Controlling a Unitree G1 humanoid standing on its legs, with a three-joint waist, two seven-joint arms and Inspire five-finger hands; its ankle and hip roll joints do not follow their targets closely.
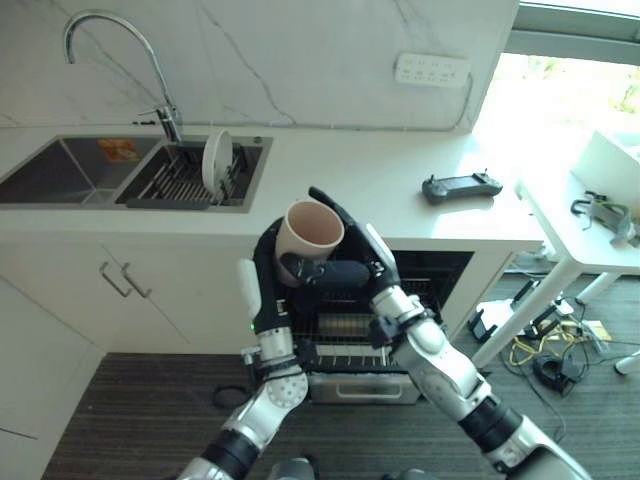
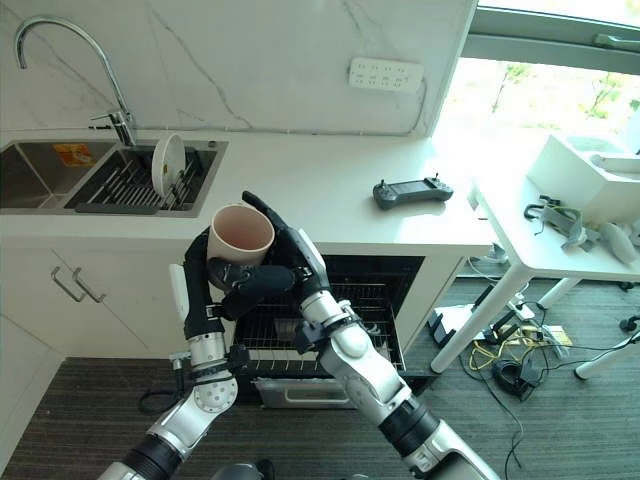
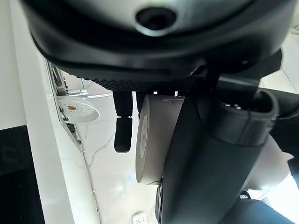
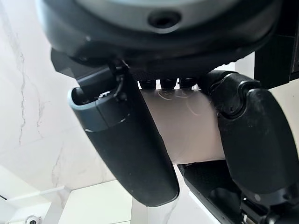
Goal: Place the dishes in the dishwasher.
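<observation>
A beige cup (image 1: pixel 310 228) is held upright in front of the counter edge, above the open dishwasher's wire rack (image 1: pixel 345 330). My right hand (image 1: pixel 352 262) is open around it, thumb across its near side, as the right wrist view shows with the cup (image 4: pixel 184 130) between thumb and fingers. My left hand (image 1: pixel 265 285) is against the cup's left side with fingers curved round it; the cup (image 3: pixel 152 140) lies close to that palm. A white plate (image 1: pixel 217 160) stands on edge in the sink's drying rack.
The white counter (image 1: pixel 380 190) carries a dark handheld controller (image 1: pixel 460 187). A double sink (image 1: pixel 60 172) with a tall faucet (image 1: pixel 150 60) is at the back left. A white table (image 1: pixel 565 225) with cables under it stands at the right.
</observation>
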